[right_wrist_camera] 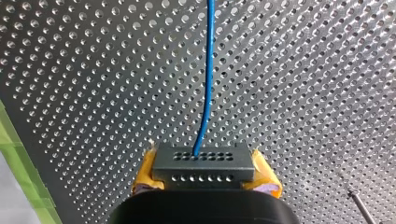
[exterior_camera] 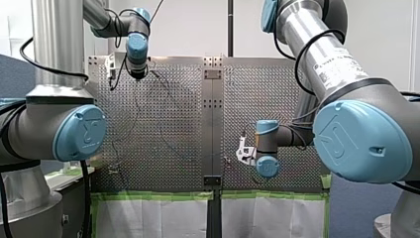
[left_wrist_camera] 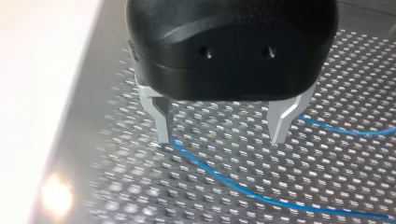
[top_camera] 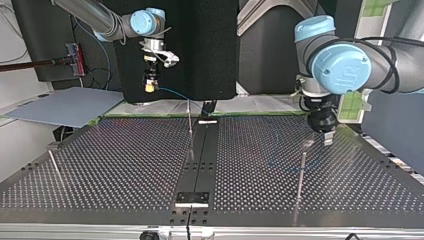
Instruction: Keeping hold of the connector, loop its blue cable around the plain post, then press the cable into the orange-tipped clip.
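The perforated counter (top_camera: 125, 165) carries a looping step that, judging by the slack, is barely begun. In the top view the right claw (top_camera: 149, 86) hangs above the counter's far edge, at eleven o'clock from the centre seam. Its yellow pads are clamped on the dark connector (right_wrist_camera: 203, 168). The left claw (top_camera: 327, 141) hovers low between two and three o'clock, its metal fingers spread wide and empty, straddling the blue cable (left_wrist_camera: 243, 189) that lies on the holes. A thin post (top_camera: 301, 172) stands at that claw's seven o'clock, and another (top_camera: 190, 117) rises at twelve on the seam. Which one is plain cannot be told, and no orange tip shows.

To do this well, the right claw should hold its squeeze firm and sweep the cable low round the post, never tugging it taut at the connector.

The surface is shiny metal edged with green tape (exterior_camera: 158, 196). Beyond it stand a dark screen (top_camera: 200, 50) and a pale wall (exterior_camera: 188, 29).
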Tool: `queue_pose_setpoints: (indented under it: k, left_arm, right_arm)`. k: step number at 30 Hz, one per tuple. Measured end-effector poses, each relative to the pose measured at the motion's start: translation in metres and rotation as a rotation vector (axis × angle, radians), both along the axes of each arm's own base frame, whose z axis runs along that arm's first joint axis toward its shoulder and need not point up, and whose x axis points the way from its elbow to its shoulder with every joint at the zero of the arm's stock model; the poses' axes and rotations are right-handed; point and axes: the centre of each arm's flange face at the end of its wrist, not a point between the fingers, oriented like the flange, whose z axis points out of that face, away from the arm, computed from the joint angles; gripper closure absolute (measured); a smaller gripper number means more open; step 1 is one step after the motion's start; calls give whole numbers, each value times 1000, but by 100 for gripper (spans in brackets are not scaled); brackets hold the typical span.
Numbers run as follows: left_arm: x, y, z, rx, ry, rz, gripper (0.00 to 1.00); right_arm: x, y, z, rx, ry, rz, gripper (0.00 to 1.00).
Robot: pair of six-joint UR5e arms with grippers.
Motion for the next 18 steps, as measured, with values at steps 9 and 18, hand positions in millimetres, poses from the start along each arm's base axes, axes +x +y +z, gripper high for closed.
queue_pose_setpoints:
  k: [9, 18]
  left_arm:
    - [-23, -2, 66, -31, -83, -52, 0]
    - [-57, -14, 108, -29, -107, -157, 0]
  right_arm:
    - [0, 0, 0, -1, -1, 0, 100]
    - [0, 0, 0, 0, 0, 0, 100]
